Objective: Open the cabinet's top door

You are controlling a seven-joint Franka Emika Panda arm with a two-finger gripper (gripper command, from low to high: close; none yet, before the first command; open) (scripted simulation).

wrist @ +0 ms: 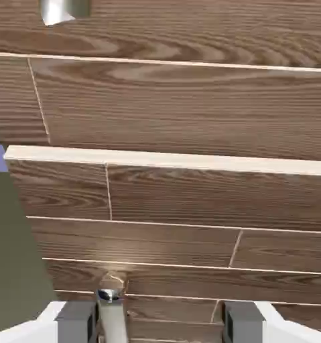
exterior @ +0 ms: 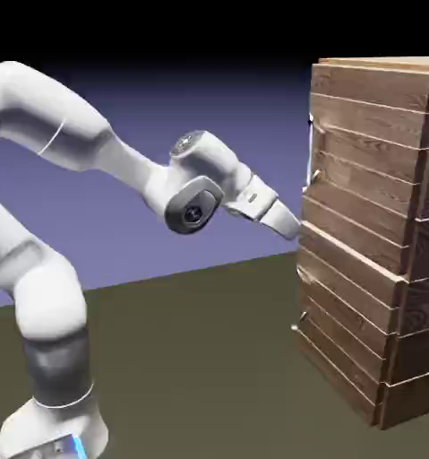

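Note:
The cabinet (exterior: 379, 233) of brown planks stands at the exterior view's right. Its top door (exterior: 361, 152) carries a small silvery handle (exterior: 313, 179) on its near edge. My gripper (exterior: 291, 228) points at the cabinet front, just below that handle, near the seam under the top door. In the hand view the wood of the cabinet (wrist: 189, 114) fills the picture, and the top door's handle (wrist: 63, 10) shows only at the upper left edge. My gripper (wrist: 159, 325) is open with nothing between its grey fingertips (wrist: 76, 323).
A lower plank door (exterior: 343, 314) juts out a little under the top door, with a pale upper edge (wrist: 169, 161). Its own small handle (wrist: 109, 298) shows just inside my left fingertip, farther away. The dark floor (exterior: 191, 359) lies below the arm.

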